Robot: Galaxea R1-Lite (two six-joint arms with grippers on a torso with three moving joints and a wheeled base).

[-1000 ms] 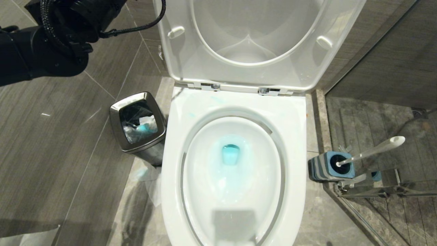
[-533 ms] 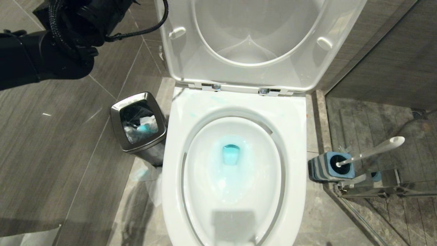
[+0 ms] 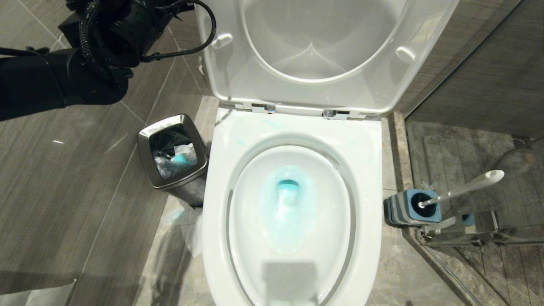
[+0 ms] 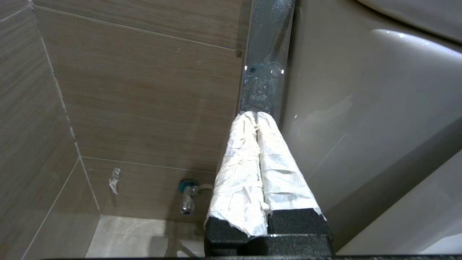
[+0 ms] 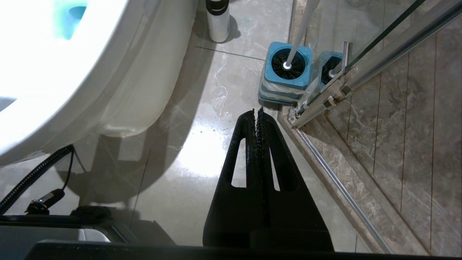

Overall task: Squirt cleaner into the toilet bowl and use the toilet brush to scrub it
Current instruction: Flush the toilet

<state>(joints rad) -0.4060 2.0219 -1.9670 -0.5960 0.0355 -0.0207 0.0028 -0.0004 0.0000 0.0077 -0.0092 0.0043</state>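
Observation:
The white toilet bowl [image 3: 365, 178] stands in the middle of the head view with seat and lid [image 3: 323, 91] raised. Turquoise cleaner [image 3: 289, 204] tints the water at its bottom. The toilet brush [image 3: 467, 186] leans in its blue-topped holder [image 3: 408, 208] on the floor to the right; the right wrist view also shows the holder [image 5: 288, 77]. My left arm [image 3: 97, 51] reaches past the lid's left edge. The left gripper [image 4: 256, 115], wrapped in white paper, is shut and empty, with its tip at a chrome strip [image 4: 265, 54] beside the ceramic. My right gripper [image 5: 257, 110] is shut over the floor, short of the holder.
A small steel bin [image 3: 172, 153] with rubbish stands left of the bowl, with tissue [image 3: 187, 221] on the floor by it. A glass shower door rail [image 3: 467, 238] runs behind the holder. A water valve [image 4: 187, 196] sticks out of the wall. A bottle [image 5: 217, 18] stands to the right of the bowl.
My left arm has moved right, toward the lid's edge. The blue patch in the bowl has spread wider and longer. The right arm has stayed still.

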